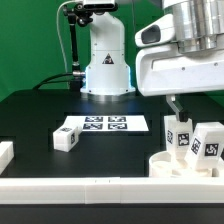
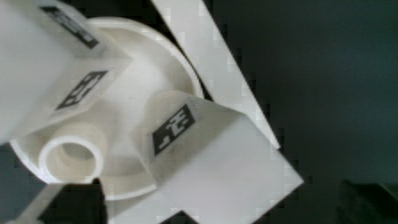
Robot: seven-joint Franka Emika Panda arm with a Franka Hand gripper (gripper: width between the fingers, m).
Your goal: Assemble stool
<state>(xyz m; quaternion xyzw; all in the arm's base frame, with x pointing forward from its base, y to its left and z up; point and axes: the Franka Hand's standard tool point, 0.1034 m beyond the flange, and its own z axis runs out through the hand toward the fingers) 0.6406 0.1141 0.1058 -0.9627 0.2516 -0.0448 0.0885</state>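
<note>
one loose leg point(image 1: 66, 138) on black table point(image 1: 40, 112), green backdrop point(image 1: 25, 40), gripper point(image 1: 176, 112) grasp unclear over seat disc point(image 1: 172, 166)

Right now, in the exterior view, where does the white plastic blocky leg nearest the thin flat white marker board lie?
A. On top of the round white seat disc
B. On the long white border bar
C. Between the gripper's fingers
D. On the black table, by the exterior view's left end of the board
D: the white plastic blocky leg lies on the black table by the exterior view's left end of the marker board, well apart from the round white seat disc.
</note>
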